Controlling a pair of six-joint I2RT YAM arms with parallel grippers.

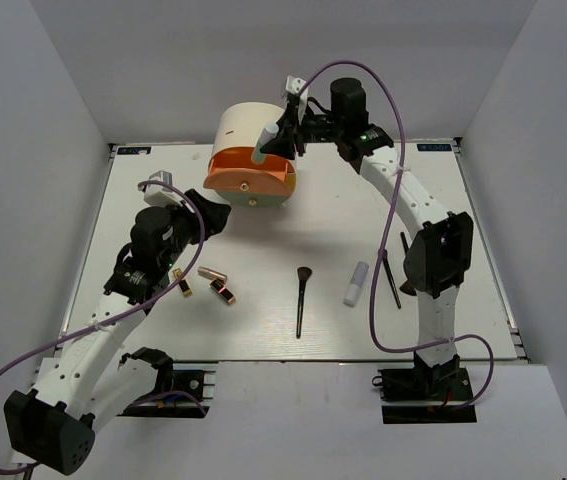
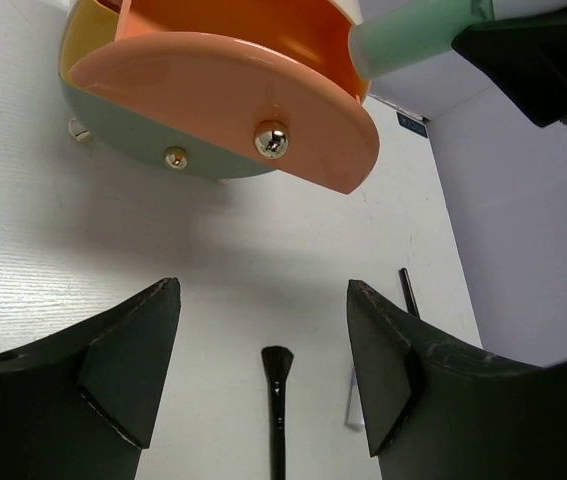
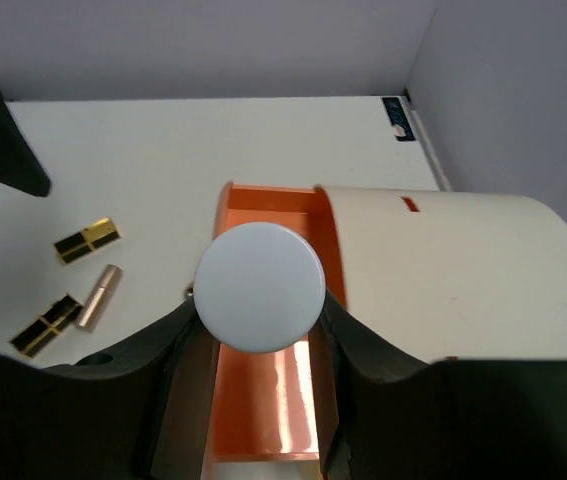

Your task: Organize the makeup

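Pinches the bottle (image 3: 259, 285) in the right gripper (image 3: 260, 322), orange drawer (image 3: 263, 400) directly below; holds the left gripper (image 2: 263, 300) spread, empty, drawer ahead.

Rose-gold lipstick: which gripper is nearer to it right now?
Left. The left gripper hovers open just beyond the rose-gold lipstick; the right gripper is farther back, holding the green-capped bottle over the open orange drawer.

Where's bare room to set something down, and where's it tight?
Bare table between the box and the fan brush, and the strip right of the right arm. Crowded: three lipsticks beside the left arm; white tube and thin brush close by the right arm; right gripper holds the green-capped bottle over the box's open drawer.
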